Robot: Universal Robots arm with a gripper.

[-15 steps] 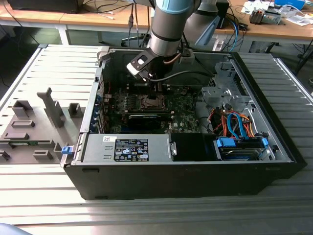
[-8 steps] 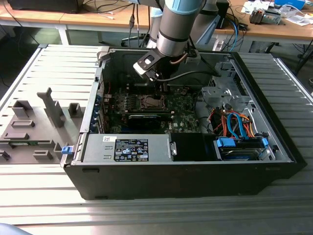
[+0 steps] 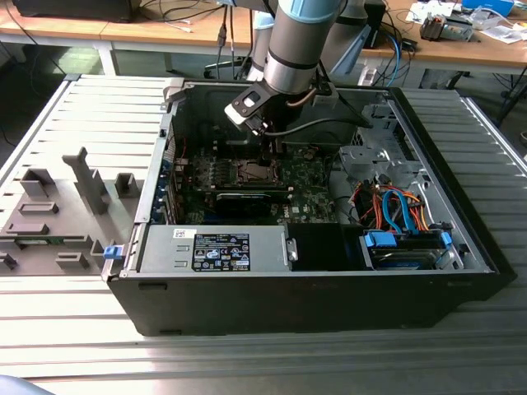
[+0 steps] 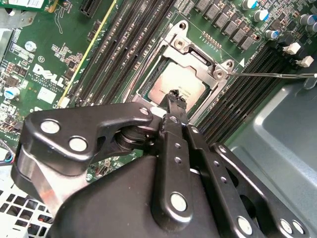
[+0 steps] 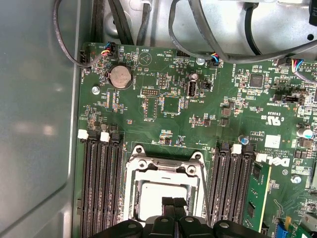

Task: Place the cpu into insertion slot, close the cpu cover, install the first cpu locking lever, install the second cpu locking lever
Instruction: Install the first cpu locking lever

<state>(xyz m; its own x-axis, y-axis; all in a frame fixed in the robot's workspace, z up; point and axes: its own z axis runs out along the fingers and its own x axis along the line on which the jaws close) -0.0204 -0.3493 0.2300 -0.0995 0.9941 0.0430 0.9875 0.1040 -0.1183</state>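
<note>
The cpu [image 4: 187,82] lies with its silver top up in the insertion slot [image 3: 251,173] on the green board, and it also shows in the first wrist view [image 5: 150,196]. The cpu cover [image 4: 195,52] lies flat around it, the chip showing through the window of the cover [image 5: 166,168]. My gripper [image 4: 174,95] is shut, its tips together right over the chip's near edge; I cannot tell whether they touch it. The same shut gripper [image 5: 174,202] stands over the chip in the first wrist view. A thin locking lever [image 4: 277,75] sticks out sideways from the socket corner.
Long black memory slots [image 5: 101,183] flank the socket on both sides, with a green memory stick [image 5: 257,193] in one. A black graphics card [image 3: 247,197] lies in front of the socket. The case wall [image 5: 34,124], power supply [image 3: 218,247] and coloured cables [image 3: 395,206] crowd the space.
</note>
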